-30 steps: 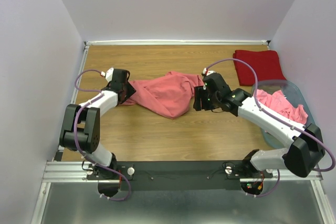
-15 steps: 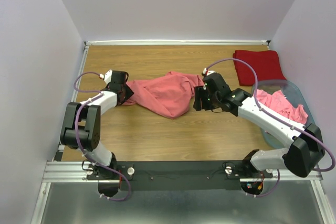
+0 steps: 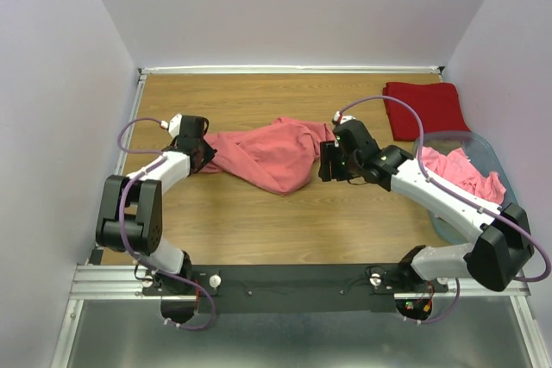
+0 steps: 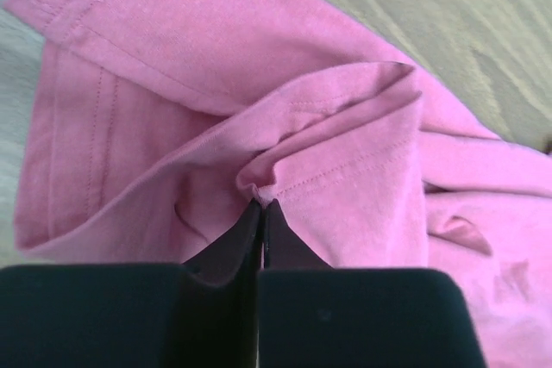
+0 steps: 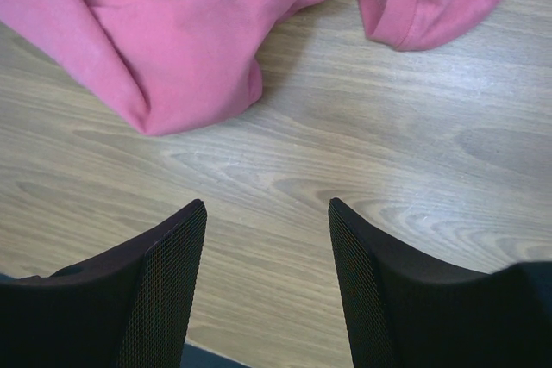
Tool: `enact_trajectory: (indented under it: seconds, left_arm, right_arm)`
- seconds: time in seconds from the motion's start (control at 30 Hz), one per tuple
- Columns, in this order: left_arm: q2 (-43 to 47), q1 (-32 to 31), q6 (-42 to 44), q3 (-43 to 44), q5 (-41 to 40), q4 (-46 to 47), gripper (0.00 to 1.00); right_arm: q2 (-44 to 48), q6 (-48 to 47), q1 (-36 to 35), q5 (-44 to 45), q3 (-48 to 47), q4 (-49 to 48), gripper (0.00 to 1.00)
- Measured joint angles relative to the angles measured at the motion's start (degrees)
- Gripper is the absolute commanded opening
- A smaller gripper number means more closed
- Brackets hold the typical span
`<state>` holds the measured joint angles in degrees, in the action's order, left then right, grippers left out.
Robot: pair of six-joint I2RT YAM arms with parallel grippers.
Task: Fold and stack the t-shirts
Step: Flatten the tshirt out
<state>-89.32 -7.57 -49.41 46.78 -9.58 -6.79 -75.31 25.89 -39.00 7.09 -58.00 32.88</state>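
My left end effector [image 4: 261, 209] pinches the pink shirt [image 4: 172, 58] hem, right end effector [image 5: 267, 213] wide over table [image 5: 405, 135]; I'd grip the nearest edge, then pull taut.

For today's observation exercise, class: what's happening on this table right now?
The left gripper is shut on a fold of the crumpled pink t-shirt lying on the table. The right gripper is open over bare wood beside it, holding nothing. A red t-shirt lies folded at the far right; more pink shirts sit in the basket.
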Motion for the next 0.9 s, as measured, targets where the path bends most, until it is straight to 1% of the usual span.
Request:
enact_trajectory:
  seconds: [0.1,0.2,0.3,0.33,0.47,0.63,0.77,0.9]
  left_arm:
    - [3.4,0.0,0.3,0.2,-0.2,-2.6,0.0]
    - [9.5,0.0,0.9,1.4,-1.1,-7.0,0.0]
    - [15.3,0.0,2.0,3.4,-2.7,-10.3,0.0]
    - [18.5,0.0,2.5,4.3,-3.5,-11.9,0.0]
    - [26.1,0.0,3.9,6.9,-5.5,-15.9,0.0]
    - [30.7,0.0,4.8,8.3,-6.1,-20.0,0.0]
    - [31.9,0.0,5.4,9.1,-6.1,-22.9,0.0]
    - [32.6,0.0,5.7,10.3,-6.1,-25.1,0.0]
  right_arm:
    - [0.0,0.0,0.5,1.0,0.0,0.0,0.66]
    - [-0.2,0.0,3.3,1.2,0.0,0.0,0.65]
    - [-1.5,-0.2,8.7,0.9,0.1,-0.6,0.63]
    - [-2.7,-0.4,11.1,0.4,0.4,-1.4,0.63]
    - [-7.5,-0.9,16.0,-1.4,1.8,-4.7,0.61]
    - [-13.4,-1.4,16.9,-4.0,3.6,-11.0,0.63]
    - [-18.6,-1.3,16.9,-6.3,3.9,-16.9,0.67]
    - [-22.3,-1.0,16.9,-6.8,3.7,-21.7,0.68]
